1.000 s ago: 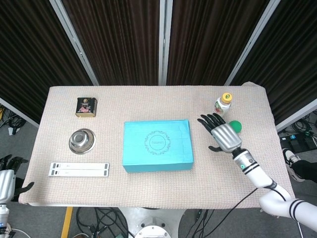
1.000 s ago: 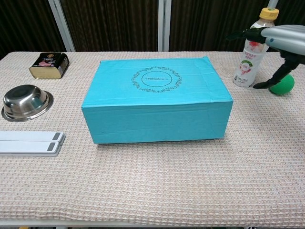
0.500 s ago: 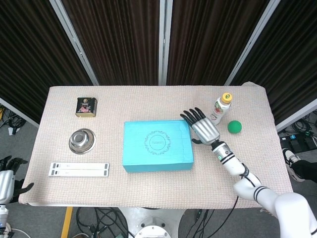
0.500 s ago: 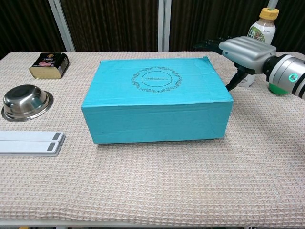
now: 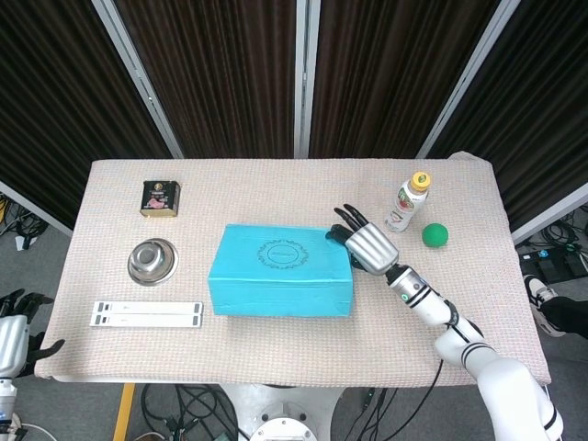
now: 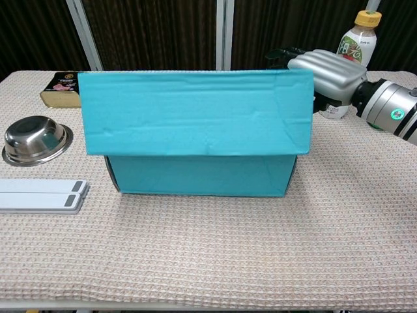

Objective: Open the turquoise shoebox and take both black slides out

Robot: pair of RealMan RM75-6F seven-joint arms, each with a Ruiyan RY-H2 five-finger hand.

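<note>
The turquoise shoebox (image 5: 280,287) (image 6: 195,175) stands mid-table. Its lid (image 6: 195,112) is tilted up at the front, so the chest view sees the lid's front face above the box wall. My right hand (image 5: 367,246) (image 6: 326,68) grips the lid's right end, with fingers lying over its top corner. The lid hides the inside of the box, and no black slides show in either view. My left hand (image 5: 13,333) hangs off the table's near left corner, fingers apart and holding nothing.
A drink bottle (image 5: 405,203) (image 6: 352,49) and a green ball (image 5: 435,235) stand just right of my right hand. At the left are a dark tin (image 5: 160,197) (image 6: 65,89), a steel bowl (image 5: 152,260) (image 6: 36,138) and white flat bars (image 5: 147,314) (image 6: 40,194).
My right hand moved left from near the bottle to the box's right end, took the lid and raised its front edge. The box slid slightly left.
</note>
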